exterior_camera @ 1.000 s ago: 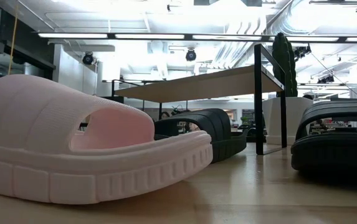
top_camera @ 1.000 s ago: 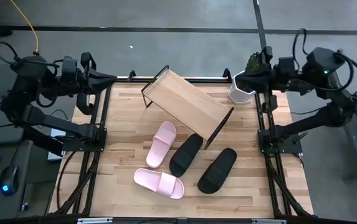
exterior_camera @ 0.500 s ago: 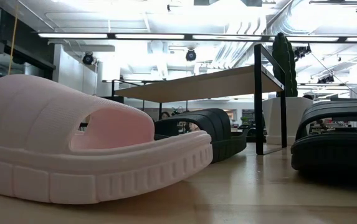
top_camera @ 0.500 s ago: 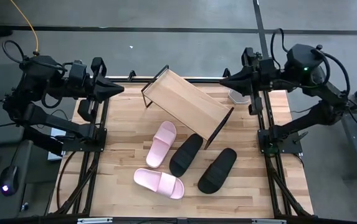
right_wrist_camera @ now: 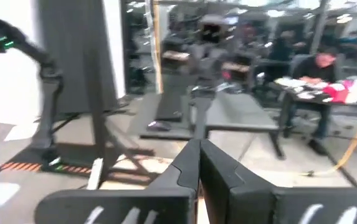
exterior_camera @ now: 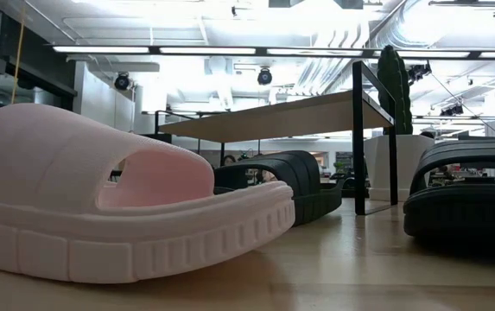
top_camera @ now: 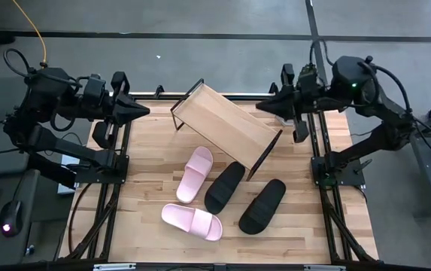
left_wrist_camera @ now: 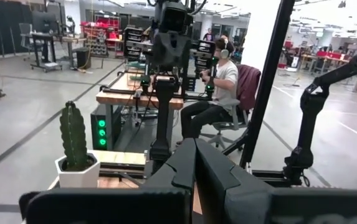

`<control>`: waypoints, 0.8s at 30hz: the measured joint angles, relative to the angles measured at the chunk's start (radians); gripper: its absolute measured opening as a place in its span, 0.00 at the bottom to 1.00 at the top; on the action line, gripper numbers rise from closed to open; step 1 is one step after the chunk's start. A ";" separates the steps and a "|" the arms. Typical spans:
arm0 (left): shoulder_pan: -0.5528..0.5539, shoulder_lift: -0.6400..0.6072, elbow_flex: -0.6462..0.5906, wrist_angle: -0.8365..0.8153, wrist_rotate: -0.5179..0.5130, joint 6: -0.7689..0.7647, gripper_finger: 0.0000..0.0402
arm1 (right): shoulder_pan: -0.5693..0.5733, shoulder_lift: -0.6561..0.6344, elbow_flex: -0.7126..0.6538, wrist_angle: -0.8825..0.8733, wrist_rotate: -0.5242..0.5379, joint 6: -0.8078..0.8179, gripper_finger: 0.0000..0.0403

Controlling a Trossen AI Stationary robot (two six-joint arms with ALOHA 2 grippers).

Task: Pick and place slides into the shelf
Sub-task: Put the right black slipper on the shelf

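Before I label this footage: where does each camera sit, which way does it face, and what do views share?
High: above the wooden table, looking straight down; both arms, shut left claw and right claw.
Low: at tabletop height, level past a light pink slide sandal; no arm.
Left wrist: behind its closed fingers, toward the green cactus in a white pot.
Right wrist: behind closed fingers, toward the room.
Shared: slanted wooden shelf on black frame, high and low.
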 joint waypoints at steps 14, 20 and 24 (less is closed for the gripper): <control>0.000 0.000 0.000 -0.050 0.000 -0.014 0.00 | 0.165 0.047 0.000 -0.112 0.079 -0.008 0.00; 0.000 -0.001 0.000 -0.044 0.000 -0.016 0.00 | 0.256 0.095 0.000 -0.189 0.187 -0.051 0.00; 0.000 0.000 0.000 -0.044 0.000 -0.018 0.00 | 0.319 0.134 0.000 -0.212 0.271 -0.026 0.00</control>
